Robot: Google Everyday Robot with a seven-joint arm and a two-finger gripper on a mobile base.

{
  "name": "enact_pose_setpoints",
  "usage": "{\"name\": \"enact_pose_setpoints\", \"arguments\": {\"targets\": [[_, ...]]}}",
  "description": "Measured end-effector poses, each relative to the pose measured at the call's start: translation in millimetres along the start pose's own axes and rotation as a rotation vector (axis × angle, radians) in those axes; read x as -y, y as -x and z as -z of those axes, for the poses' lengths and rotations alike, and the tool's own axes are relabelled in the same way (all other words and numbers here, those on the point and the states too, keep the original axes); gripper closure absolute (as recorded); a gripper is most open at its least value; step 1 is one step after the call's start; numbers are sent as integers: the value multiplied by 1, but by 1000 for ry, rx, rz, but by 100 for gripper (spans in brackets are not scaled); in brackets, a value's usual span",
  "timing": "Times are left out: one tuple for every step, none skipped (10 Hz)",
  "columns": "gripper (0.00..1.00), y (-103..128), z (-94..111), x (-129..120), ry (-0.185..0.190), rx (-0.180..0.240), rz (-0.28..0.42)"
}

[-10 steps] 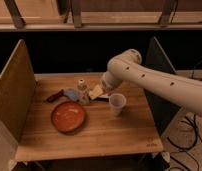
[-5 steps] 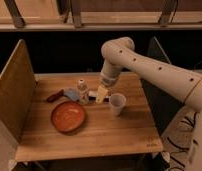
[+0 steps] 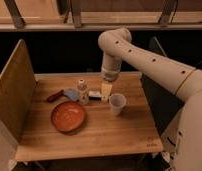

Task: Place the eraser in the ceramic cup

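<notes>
The eraser [image 3: 95, 95], a small whitish bar with a dark end, lies on the wooden table [image 3: 94, 135] between the small pale bottle [image 3: 82, 91] and my gripper. My gripper [image 3: 106, 90] hangs straight down from the white arm [image 3: 144, 57]. Its tip is well above the table, just right of the eraser in my view. The white ceramic cup [image 3: 117, 104] stands upright just to the front right of the gripper. I can see partly inside the cup.
An orange plate [image 3: 68, 116] sits at the front left. A blue-headed tool with a red handle [image 3: 63, 94] lies behind it. A wooden side panel flanks the table on the left and a dark one on the right. A dark wall runs behind.
The arm has swung from a low reach on the right to a tall upright pose. The gripper has shifted slightly right, toward the cup. The cup, bottle and plate have not moved.
</notes>
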Motion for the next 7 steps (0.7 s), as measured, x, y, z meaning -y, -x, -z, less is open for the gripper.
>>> {"name": "enact_pose_setpoints", "arguments": {"targets": [[20,-3,-2,10,-47,-25,-4],[20,-6,-3,22,-101,-52,-7],[20,-6,1,43,-209,-81,-7],[20,-5,7,57,-296,-89,-6],[20,-1,11,66,-353,-81,-1],[20,11,15,70,-408,-52,17],[20,22,13,67,-426,-17,37]]}}
